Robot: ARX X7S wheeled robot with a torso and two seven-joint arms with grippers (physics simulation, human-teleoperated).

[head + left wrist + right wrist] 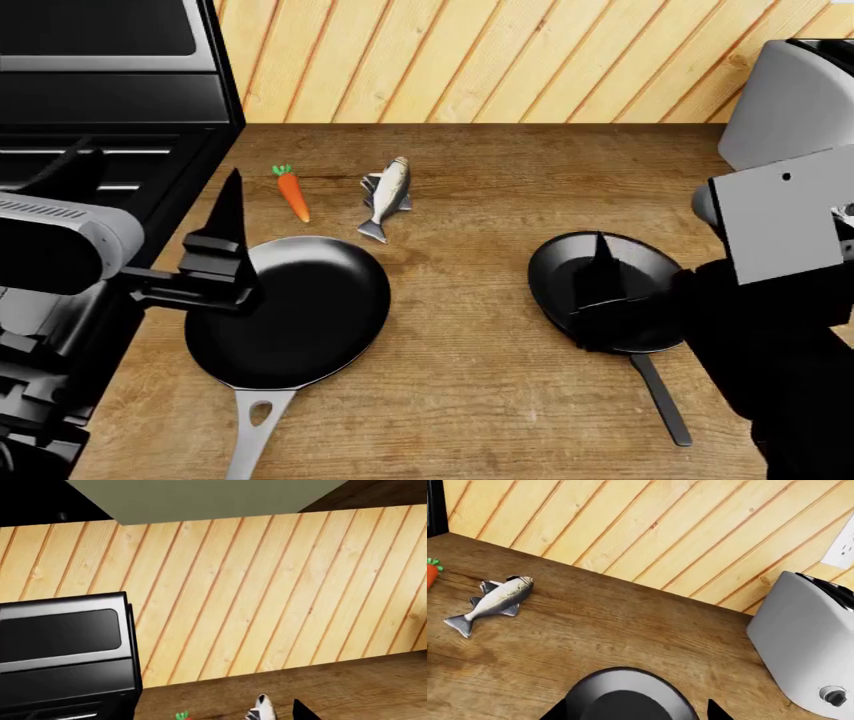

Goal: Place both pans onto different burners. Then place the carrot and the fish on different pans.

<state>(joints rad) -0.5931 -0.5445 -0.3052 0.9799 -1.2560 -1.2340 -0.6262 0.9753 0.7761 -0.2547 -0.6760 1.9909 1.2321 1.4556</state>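
Right gripper (597, 285), jaws apart, hovers over smaller pan (601, 290) at lower right.
Left gripper (227, 255), spacing indiscernible, overhangs larger pan (287, 310); a rim-only grasp risks tipping.

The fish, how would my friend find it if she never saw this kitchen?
Start at the wooden counter beside the black stove. Near the slatted wall, past the big black pan, two small things lie side by side. The fish is the silver-grey one with a forked tail; its neighbour, the carrot, is orange with a green tip.
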